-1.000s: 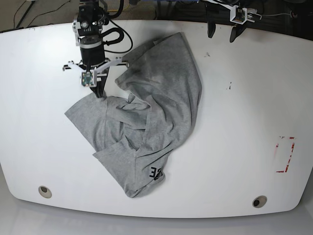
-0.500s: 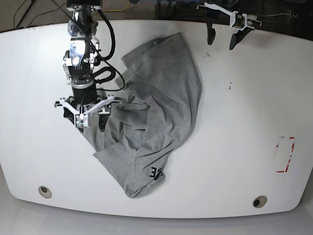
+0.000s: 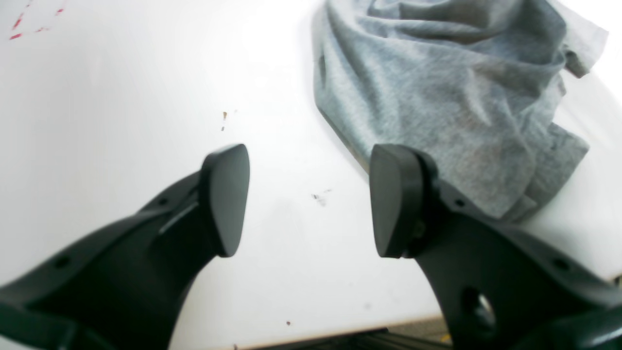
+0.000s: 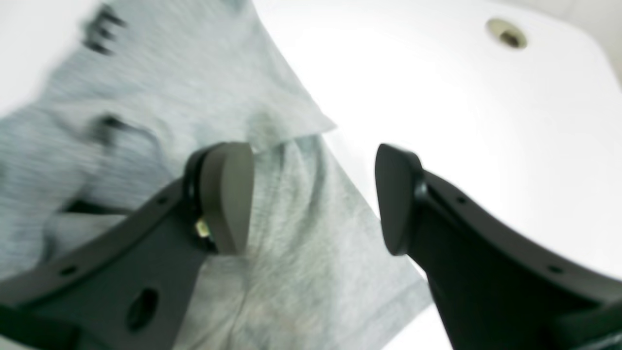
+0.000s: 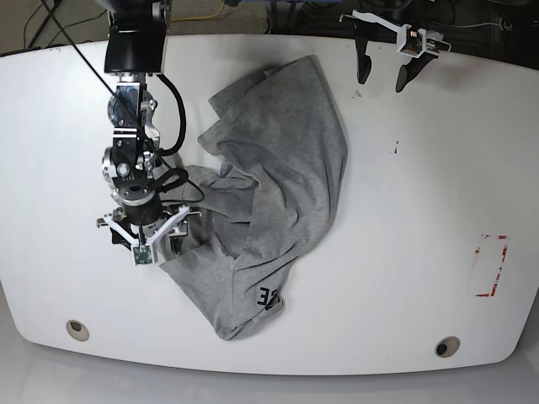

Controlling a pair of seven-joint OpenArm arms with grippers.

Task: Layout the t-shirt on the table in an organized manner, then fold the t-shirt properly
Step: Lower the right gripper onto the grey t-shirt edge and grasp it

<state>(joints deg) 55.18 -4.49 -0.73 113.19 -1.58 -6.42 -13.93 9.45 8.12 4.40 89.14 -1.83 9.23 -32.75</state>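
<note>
Both claws gape empty: right gripper [image 5: 157, 244] over the crumpled shirt [image 5: 278, 160] seeking a hem, left gripper [image 5: 381, 71] parked clear.

Dark floor [image 5: 76, 21] strewn with cables [image 5: 50, 17] lies behind the desk

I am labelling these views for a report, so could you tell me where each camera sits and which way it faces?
Base: overhead, looking down on the table, crumpled t-shirt and both arms.
Left wrist: behind the left gripper, facing along the table toward the shirt's edge; open black fingers show.
Right wrist: behind the right gripper, looking down on grey cloth, a grommet hole beyond.
Shared: all three show the t-shirt and table.
</note>
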